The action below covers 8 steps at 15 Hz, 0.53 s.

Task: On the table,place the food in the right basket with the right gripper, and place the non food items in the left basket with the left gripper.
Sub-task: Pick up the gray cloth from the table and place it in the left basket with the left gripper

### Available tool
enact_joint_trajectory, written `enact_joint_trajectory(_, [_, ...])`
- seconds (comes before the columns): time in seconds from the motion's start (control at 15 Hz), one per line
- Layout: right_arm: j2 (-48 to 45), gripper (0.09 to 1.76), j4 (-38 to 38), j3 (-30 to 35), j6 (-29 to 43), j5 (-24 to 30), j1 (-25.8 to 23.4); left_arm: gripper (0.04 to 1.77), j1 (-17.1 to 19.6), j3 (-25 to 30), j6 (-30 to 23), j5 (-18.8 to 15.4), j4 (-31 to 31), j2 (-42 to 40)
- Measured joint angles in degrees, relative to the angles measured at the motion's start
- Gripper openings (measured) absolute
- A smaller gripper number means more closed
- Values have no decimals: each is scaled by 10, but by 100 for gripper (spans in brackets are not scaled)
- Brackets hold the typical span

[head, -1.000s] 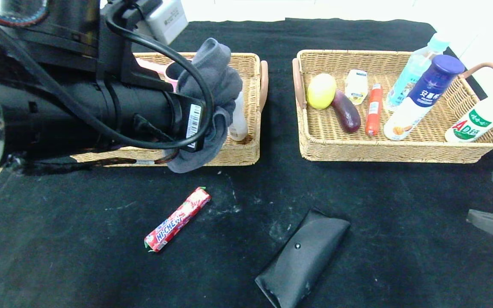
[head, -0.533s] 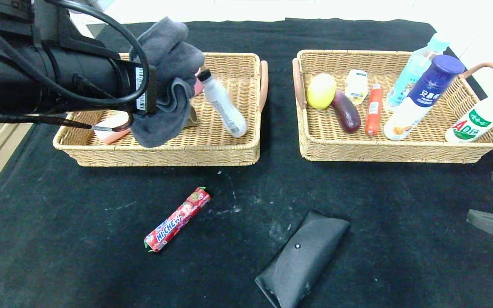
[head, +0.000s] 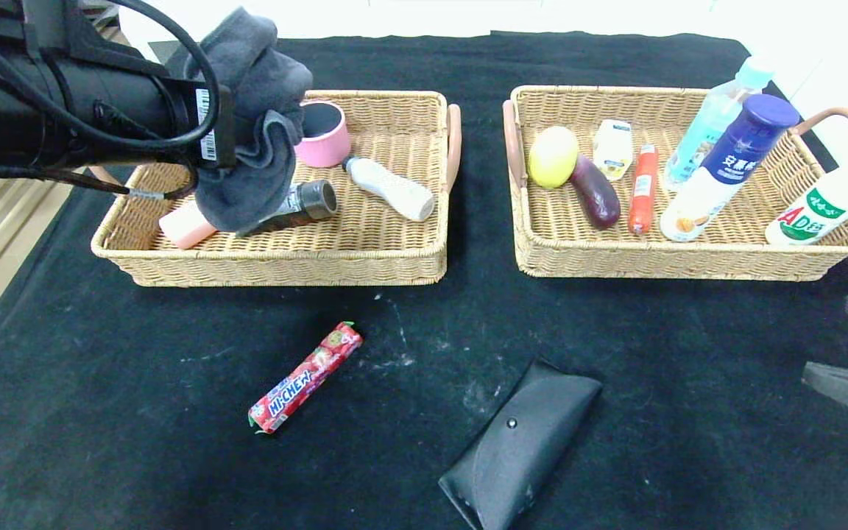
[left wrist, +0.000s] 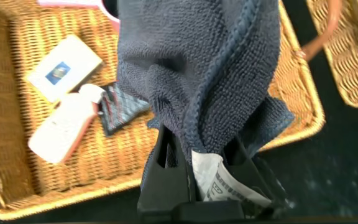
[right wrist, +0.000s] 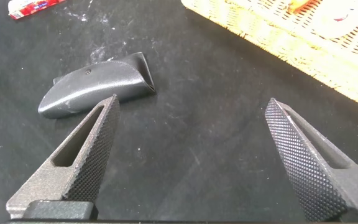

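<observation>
Clamped in the left gripper (left wrist: 194,165): soft grey cloth (head: 251,147), over the left tan wicker basket (head: 284,265). Right gripper (right wrist: 191,155) spread, idle. Left on the table: red HI-CHEW candy stick (head: 305,377), black leather glasses case (head: 520,445).

This looks like a robot test bench in a lab rather than a home. The table (head: 137,412) is draped in scuffed black cloth, with two matching wicker baskets, the left basket (head: 284,261) and the right basket (head: 689,261), side by side at its far half, stocked with assorted groceries and toiletries. Beyond the table stands a plain white wall.
</observation>
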Motion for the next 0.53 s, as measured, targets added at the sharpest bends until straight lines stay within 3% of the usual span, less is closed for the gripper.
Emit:
enact_joint_trajectory(0.27, [0, 171, 0, 0, 0, 0, 0, 22, 57, -19, -4, -47, -8, 25])
enact_joint_trajectory(0.53, [1, 171, -1, 0, 0, 0, 0, 22, 96, -38, -2, -59, -10, 58])
